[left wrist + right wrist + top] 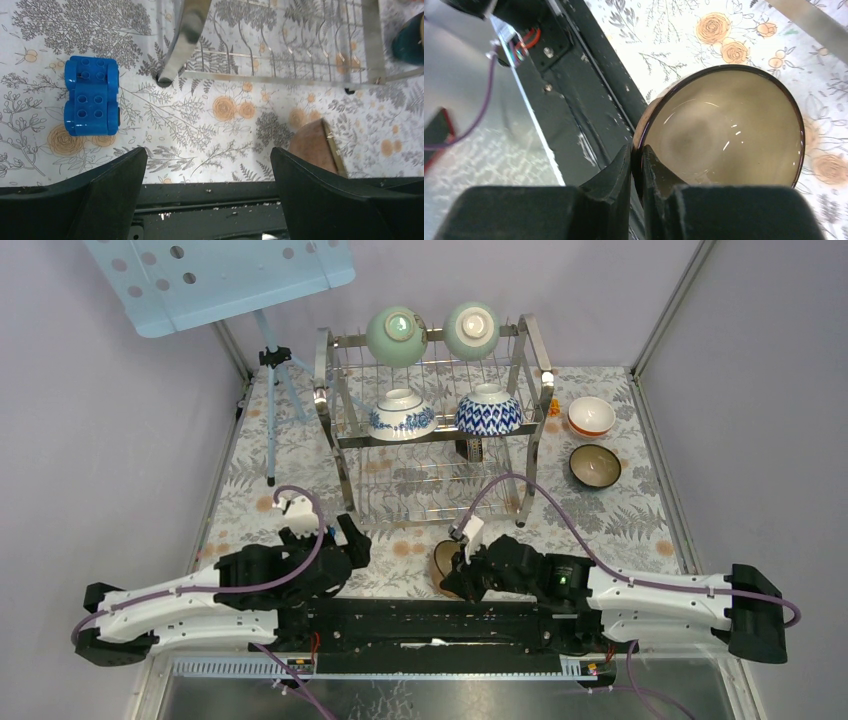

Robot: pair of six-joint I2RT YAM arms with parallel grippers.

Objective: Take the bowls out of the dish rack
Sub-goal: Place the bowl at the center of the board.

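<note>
Fingers (616, 175) of the right gripper (636, 152) pinch the rim of one brown bowl (724, 130), at 6 o'clock from the dish rack (335, 390); the left gripper (208, 152) gapes wide, empty. On the rack: two pale green bowls (396, 335), two blue-and-white bowls (402, 415); at its 3 o'clock, two more bowls (591, 416).

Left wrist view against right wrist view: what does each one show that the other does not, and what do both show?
Only the left wrist: a blue toy brick, the wire grid of the dish rack, and the open left gripper, which holds nothing. Only the right wrist: the right gripper shut on the rim of the brown bowl, and the bowl's glossy inside. Both: the brown bowl and the flowered table cover.
</note>
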